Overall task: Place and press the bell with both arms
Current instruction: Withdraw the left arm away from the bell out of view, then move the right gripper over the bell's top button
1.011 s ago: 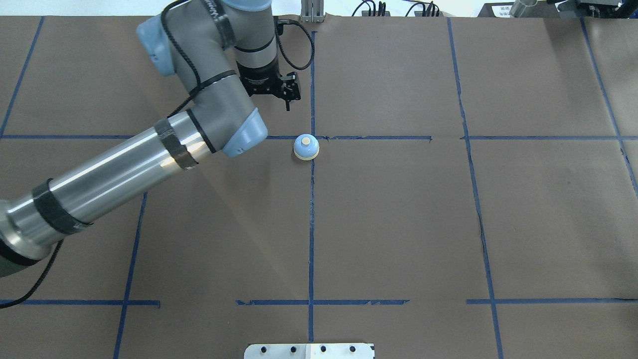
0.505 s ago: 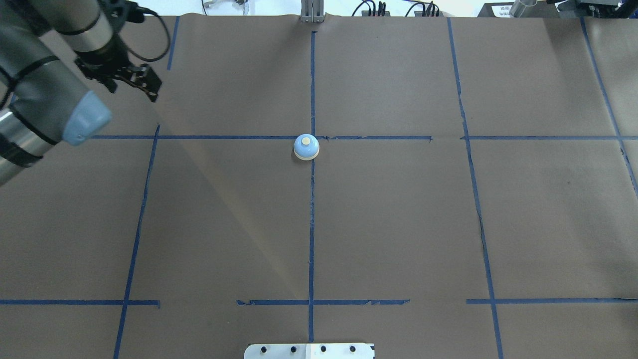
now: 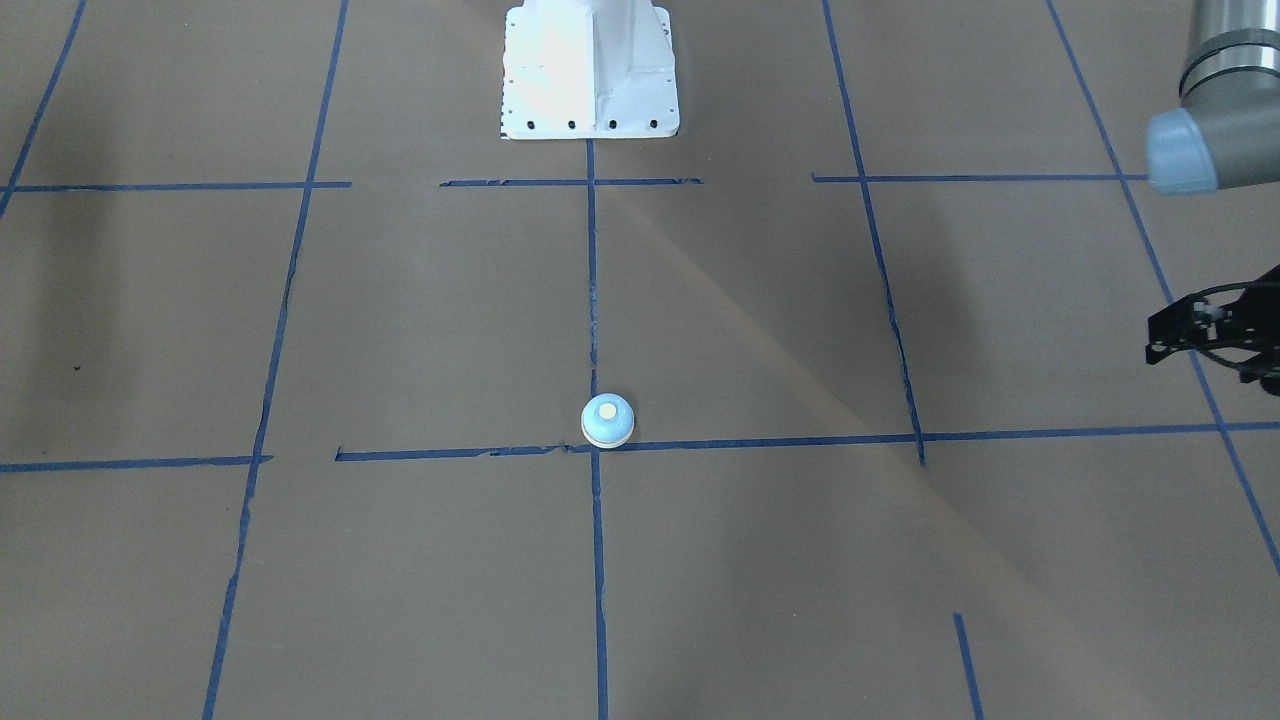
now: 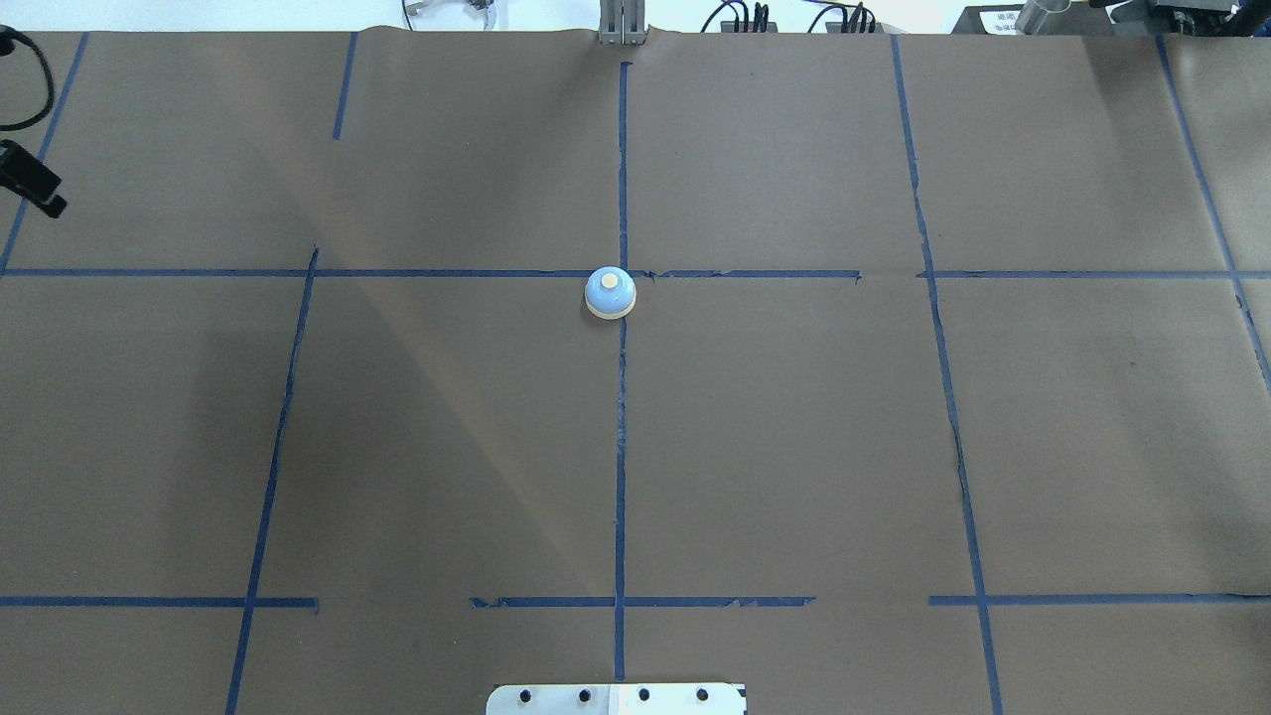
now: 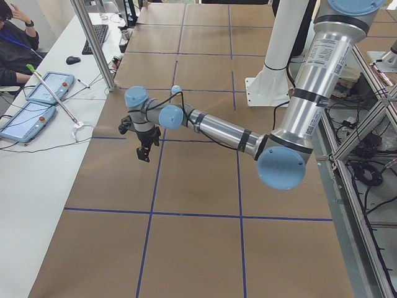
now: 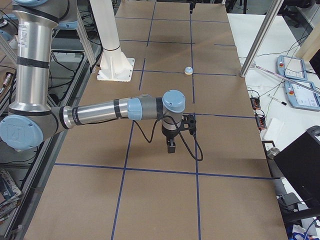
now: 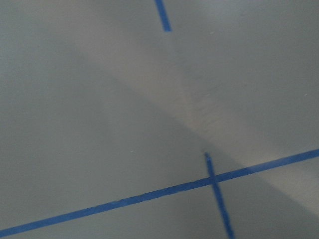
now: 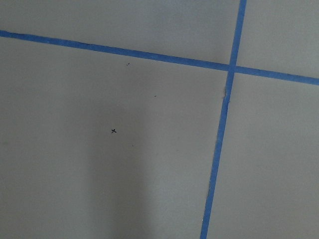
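The bell [image 4: 610, 293], a small light-blue dome with a cream button, stands upright on the brown paper at the crossing of the blue tape lines. It also shows in the front view [image 3: 607, 420] and both side views [image 5: 176, 90] [image 6: 188, 70]. My left gripper [image 3: 1215, 335] hangs far off to the bell's side, at the overhead view's left edge [image 4: 35, 189]. Its fingertips are cut off, so I cannot tell if it is open. My right gripper [image 6: 170, 146] points down over the paper, well away from the bell. It shows only in the right side view. Neither gripper holds anything that I can see.
The white bolted pedestal [image 3: 590, 70] stands at the robot's side of the table. Blue tape lines [image 4: 621, 447] divide the paper into squares. Operator tables with tablets [image 5: 43, 93] and a metal post [image 5: 93, 43] lie beyond the far edge. Both wrist views show only paper and tape.
My left arm has swung away from the bell towards the left of the overhead view and is nearly out of frame. The bell has not moved.
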`<state>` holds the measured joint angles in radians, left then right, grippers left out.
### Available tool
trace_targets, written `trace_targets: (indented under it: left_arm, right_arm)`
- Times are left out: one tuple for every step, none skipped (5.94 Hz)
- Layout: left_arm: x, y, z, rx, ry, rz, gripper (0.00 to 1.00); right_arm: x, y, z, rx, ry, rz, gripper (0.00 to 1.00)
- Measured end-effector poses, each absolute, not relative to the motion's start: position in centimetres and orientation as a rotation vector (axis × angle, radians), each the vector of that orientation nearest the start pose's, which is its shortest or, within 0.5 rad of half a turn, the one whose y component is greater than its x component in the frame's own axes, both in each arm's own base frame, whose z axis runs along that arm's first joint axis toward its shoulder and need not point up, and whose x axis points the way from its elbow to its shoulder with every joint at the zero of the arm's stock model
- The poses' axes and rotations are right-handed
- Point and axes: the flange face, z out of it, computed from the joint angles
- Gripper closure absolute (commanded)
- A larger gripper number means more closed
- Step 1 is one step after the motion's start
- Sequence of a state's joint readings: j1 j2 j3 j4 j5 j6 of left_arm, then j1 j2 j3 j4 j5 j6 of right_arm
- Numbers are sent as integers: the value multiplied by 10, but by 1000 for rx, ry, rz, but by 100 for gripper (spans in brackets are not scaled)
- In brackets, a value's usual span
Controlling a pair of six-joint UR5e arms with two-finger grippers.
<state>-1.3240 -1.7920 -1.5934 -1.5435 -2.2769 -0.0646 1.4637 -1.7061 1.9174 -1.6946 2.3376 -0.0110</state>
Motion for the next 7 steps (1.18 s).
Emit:
trace_targets:
  left_arm:
    - [20, -557, 582, 91, 734, 212, 0]
    - [-25, -525, 619, 84, 735, 180, 0]
    - [-48, -498, 642, 71, 766, 155, 0]
    - [-54, -482, 649, 64, 807, 139, 0]
    - [-55, -475, 647, 68, 823, 134, 0]
    - [-55, -473, 645, 70, 827, 132, 0]
    - [-55, -472, 644, 70, 827, 130, 0]
  right_arm:
    - [10, -444, 555, 46, -776, -135, 0]
    - [-7, -457, 536, 46, -784, -121, 0]
    - [-39, -473, 504, 45, -797, -105, 0]
    - [-90, -490, 455, 44, -821, -91, 0]
    - [-157, -502, 396, 38, -845, -79, 0]
    - [-239, -502, 337, 32, -851, -63, 0]
    - [-317, -495, 292, 35, -837, -35, 0]
